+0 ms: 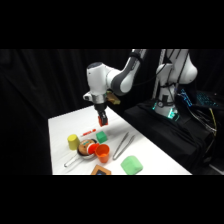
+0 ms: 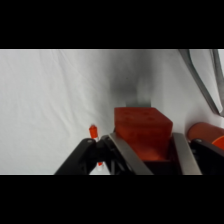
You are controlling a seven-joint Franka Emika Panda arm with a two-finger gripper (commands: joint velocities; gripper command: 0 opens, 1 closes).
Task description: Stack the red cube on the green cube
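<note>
The red cube [image 2: 143, 131] is clamped between my gripper's [image 2: 147, 150] two metal fingers [image 2: 125, 152] and fills the lower middle of the wrist view. In the side view my gripper [image 1: 103, 120] hangs above the table with the red cube [image 1: 103, 120] at its tip. The green cube [image 1: 102, 136] sits on the table just below the gripper and slightly toward the camera. The green cube does not show in the wrist view.
A thin red marker [image 1: 88, 132] lies left of the green cube. A yellow cup [image 1: 73, 141], an orange cup [image 1: 102, 152], a bowl [image 1: 87, 148], metal tongs [image 1: 121, 145] and a pale green rounded object [image 1: 131, 164] crowd the front of the table [image 1: 70, 121].
</note>
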